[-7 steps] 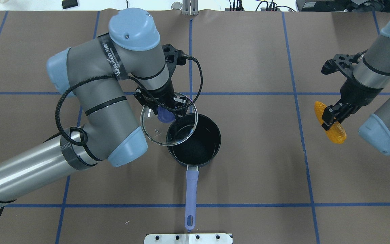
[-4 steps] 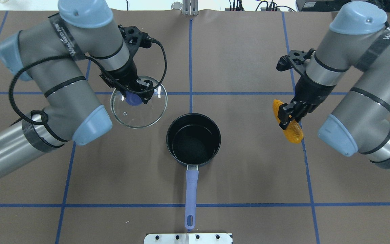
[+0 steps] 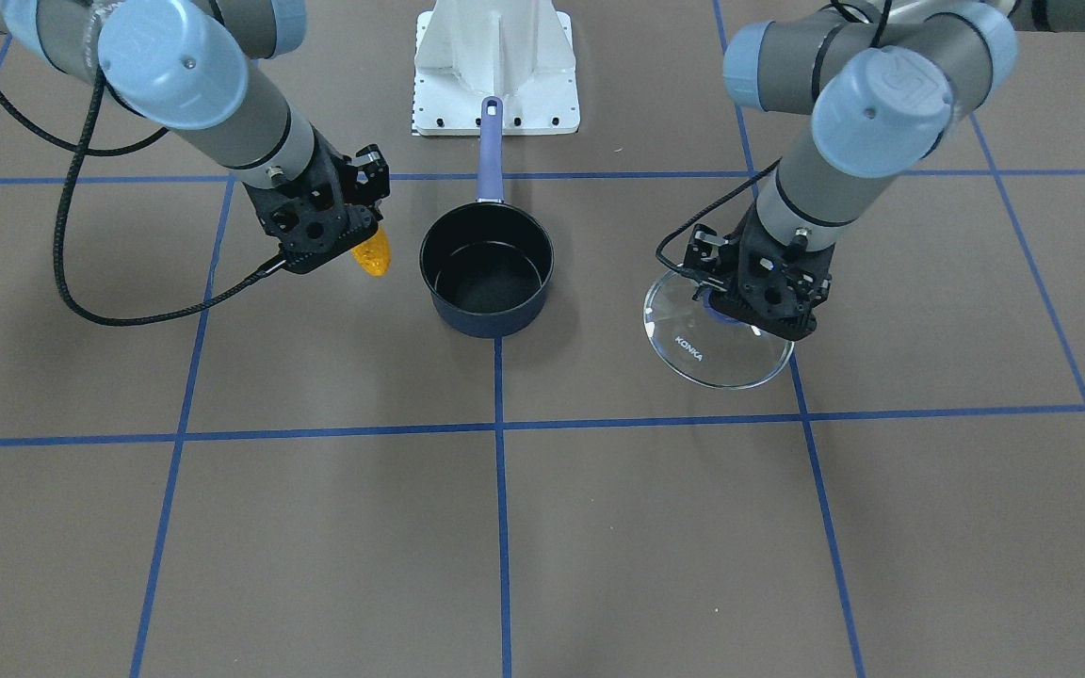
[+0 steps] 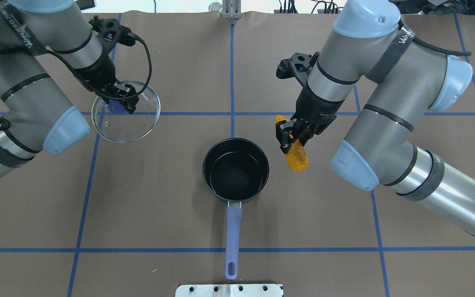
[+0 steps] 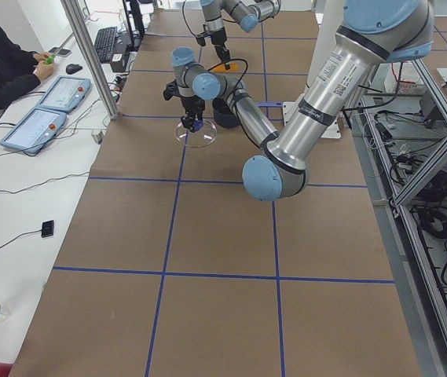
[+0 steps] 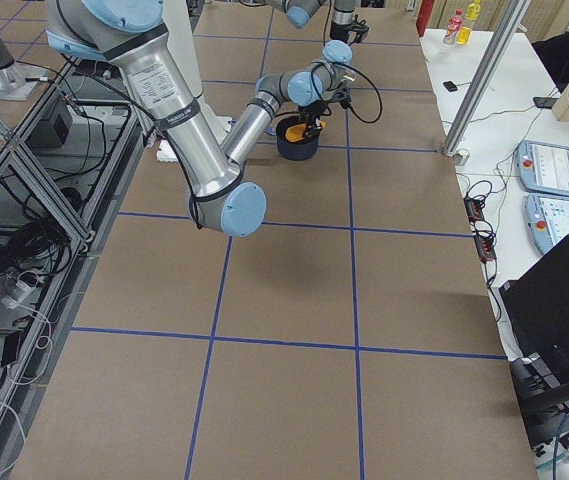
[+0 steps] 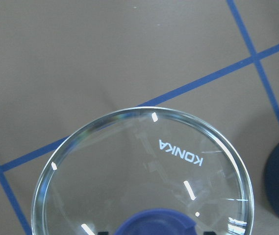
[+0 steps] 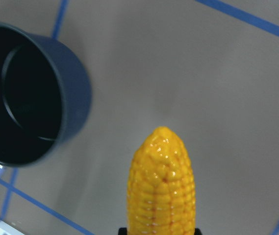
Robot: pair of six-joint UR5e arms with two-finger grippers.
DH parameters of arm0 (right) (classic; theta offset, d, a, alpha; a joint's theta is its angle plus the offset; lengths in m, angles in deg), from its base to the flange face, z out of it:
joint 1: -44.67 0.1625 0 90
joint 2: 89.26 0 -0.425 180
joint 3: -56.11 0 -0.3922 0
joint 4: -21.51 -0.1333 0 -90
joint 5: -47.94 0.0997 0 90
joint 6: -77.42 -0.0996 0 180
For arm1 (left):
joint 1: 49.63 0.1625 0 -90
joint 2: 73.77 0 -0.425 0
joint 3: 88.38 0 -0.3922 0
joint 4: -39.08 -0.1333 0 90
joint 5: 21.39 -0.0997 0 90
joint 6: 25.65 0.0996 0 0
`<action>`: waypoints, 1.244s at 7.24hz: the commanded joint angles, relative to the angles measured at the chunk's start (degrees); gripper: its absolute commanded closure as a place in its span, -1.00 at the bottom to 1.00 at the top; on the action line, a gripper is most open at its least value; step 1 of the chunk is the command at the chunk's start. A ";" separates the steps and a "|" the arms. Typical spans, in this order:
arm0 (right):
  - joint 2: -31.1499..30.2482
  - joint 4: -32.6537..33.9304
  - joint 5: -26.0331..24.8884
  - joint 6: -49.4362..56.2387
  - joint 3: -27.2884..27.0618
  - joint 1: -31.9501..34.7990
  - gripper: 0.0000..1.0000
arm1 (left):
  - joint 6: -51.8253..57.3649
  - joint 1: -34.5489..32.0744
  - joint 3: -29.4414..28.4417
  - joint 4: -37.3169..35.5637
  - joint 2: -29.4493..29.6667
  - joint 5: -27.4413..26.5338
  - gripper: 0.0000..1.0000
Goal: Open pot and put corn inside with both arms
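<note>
You are working over a brown paper-covered table (image 4: 303, 214) ruled with blue tape lines (image 4: 237, 250). Nearest the robot's base, the pot (image 4: 236, 170) is standing open and empty, its purple handle (image 4: 233, 231) pointing back toward the white mounting base (image 3: 497, 66).

Your right gripper (image 4: 294, 133) is clamping the corn (image 4: 293, 148) around its middle, jaws closed across the cob, both ends sticking out past the fingers. The pot is sitting just beside those jaws, toward the table's centre and lower; in the right wrist view its rim is lying off to one side of the cob's tip, not under it. The corn looks stiff, light and bumpy, so the mid-cob grip should be holding well; its glossy kernels could be letting it pivot between the pads. It looks nearly as long as the pot is wide, so you will probably be tilting it in.

Farther off, your left gripper (image 4: 118, 101) is pinching the purple knob (image 3: 718, 311) of the glass lid (image 4: 126, 121), which is hanging below the jaws, well apart from the pot. Glass is fragile and smooth; the knob seems the only sound hold.
</note>
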 commanded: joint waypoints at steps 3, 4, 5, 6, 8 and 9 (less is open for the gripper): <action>5.13 -5.49 -4.55 -4.42 4.76 -4.82 0.28 | 13.67 -6.60 -1.05 0.22 -7.91 1.00 -0.24; 5.22 -7.16 -5.69 -5.47 6.07 -6.40 0.27 | 14.91 -7.22 -1.49 0.22 -8.79 1.00 -0.24; 5.66 -8.48 -7.09 -6.36 7.30 -7.89 0.26 | 15.53 -7.48 -1.93 0.22 -9.41 1.09 -0.24; 6.45 -8.67 -7.54 -7.15 8.71 -8.86 0.15 | 17.02 -7.75 -2.98 0.39 -10.11 2.48 -0.24; 7.68 -8.67 -7.81 -10.22 9.51 -9.84 -0.98 | 19.05 -8.45 -6.31 1.80 -10.65 3.46 -0.24; 8.03 -8.67 -7.81 -10.41 9.51 -9.84 -1.00 | 20.36 -8.54 -7.20 2.76 -11.78 3.46 -0.24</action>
